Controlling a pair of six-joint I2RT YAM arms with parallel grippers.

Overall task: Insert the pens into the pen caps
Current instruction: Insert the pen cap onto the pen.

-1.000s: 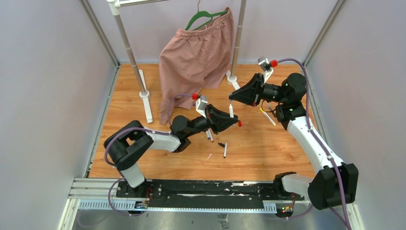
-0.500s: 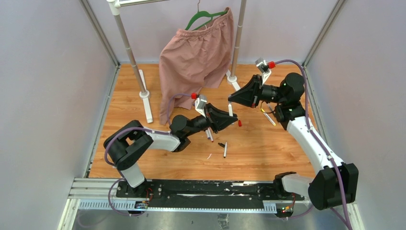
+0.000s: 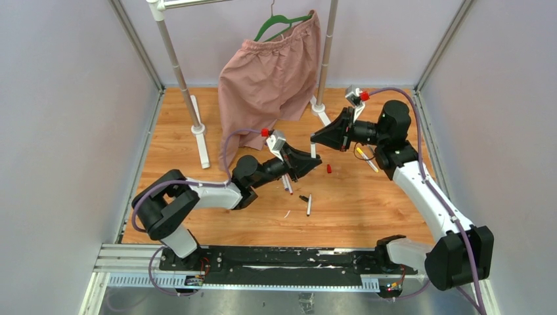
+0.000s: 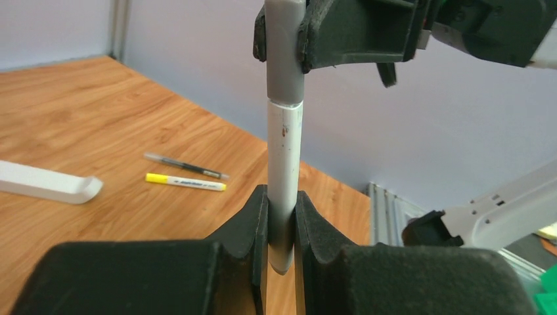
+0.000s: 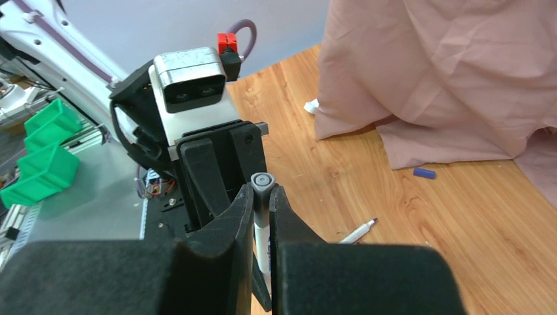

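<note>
Grey cap (image 4: 284, 39) already sits over the tip of a white pen (image 4: 284, 164), held in the air just in front of the pink shorts (image 3: 269, 79). The right gripper (image 5: 261, 203) is clamped on the cap and the left gripper (image 4: 284, 200) on the barrel. This 1 pairing looks nearly done. A red cap (image 3: 328, 168), a purple cap (image 5: 423, 173) by the shorts' hem and at least 3 other pens (image 3: 309, 205) lie loose, not yet paired.

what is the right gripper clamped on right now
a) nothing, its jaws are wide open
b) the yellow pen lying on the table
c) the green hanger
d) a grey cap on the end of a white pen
d: in the right wrist view the right gripper is shut on the grey cap, which sits on the end of the white pen that the left gripper clamps.
</note>
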